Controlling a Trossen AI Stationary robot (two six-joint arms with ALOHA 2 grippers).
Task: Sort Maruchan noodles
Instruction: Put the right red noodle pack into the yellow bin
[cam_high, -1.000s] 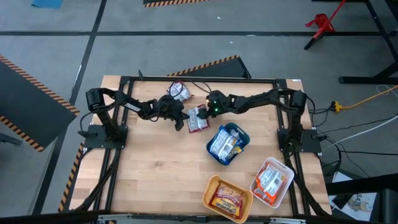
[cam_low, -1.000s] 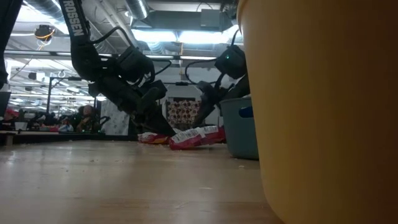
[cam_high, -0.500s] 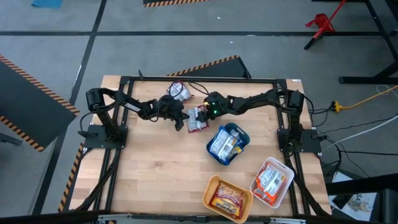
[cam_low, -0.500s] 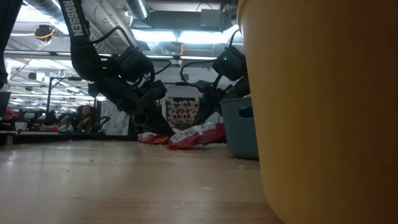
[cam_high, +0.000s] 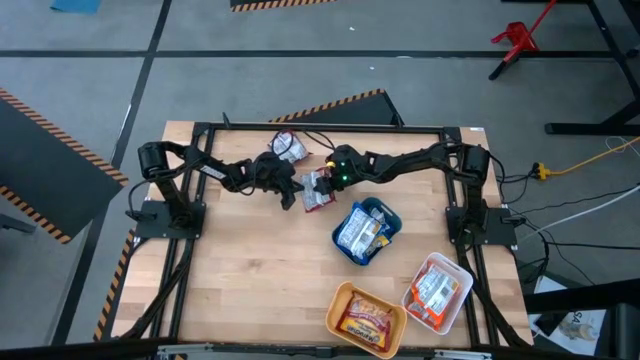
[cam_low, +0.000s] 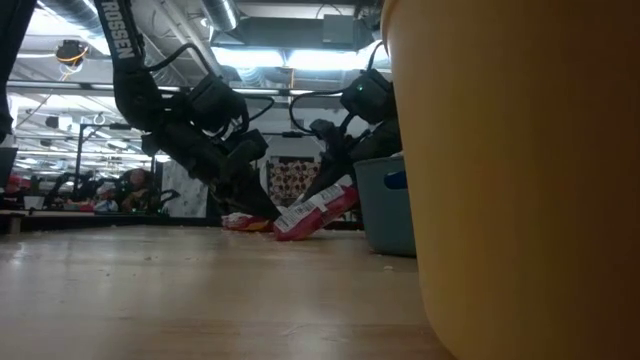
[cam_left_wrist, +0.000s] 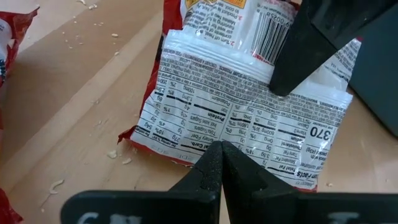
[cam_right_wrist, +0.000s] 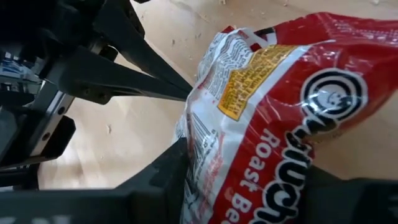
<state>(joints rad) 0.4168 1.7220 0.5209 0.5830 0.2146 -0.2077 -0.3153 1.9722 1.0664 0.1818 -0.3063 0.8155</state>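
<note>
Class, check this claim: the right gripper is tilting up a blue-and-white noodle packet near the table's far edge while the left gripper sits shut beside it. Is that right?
One detail is wrong: the packet is red-and-white, not blue-and-white. The right wrist view shows the right gripper clamped on the red-and-white noodle packet, printed Roast Beef. The low view shows it tilted up. The left gripper does sit shut beside it.

One camera hangs high above and looks straight down on the whole wooden table and both arms. One sits down on the table top and looks level across it, right beside a yellow tray that fills much of its picture. Each wrist camera looks forward from very near. All four see the same red-and-white packet near the table's far edge.
</note>
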